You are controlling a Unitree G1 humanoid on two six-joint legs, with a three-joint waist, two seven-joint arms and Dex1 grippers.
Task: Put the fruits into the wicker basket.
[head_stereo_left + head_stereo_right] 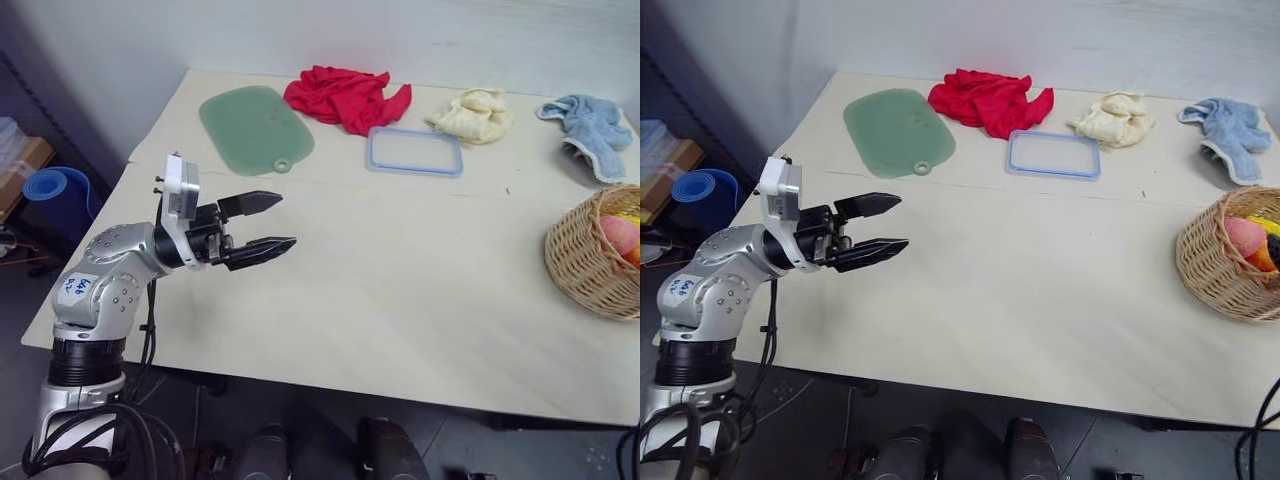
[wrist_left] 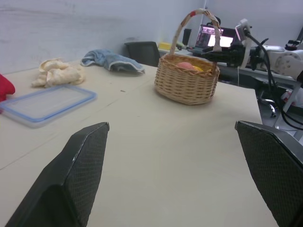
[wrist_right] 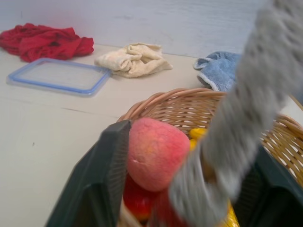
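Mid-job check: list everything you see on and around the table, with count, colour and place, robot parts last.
table: one, pale beige, under everything
wicker basket: one, tan, at the table's right edge
pinkish-red fruit: one, inside the basket, on top
other produce: yellow and orange pieces in the basket; count unclear
cutting board: one, pale green, far left
red cloth: one, crumpled, far side beside the board
container lid: one, clear with blue rim, far centre
cream cloth: one, far side, right of the lid
blue cloth: one, far right corner
blue roll: one, on the floor left of the table
left gripper: black fingers open, empty, over the table's left side
right gripper: fingers apart at the basket, either side of its handle
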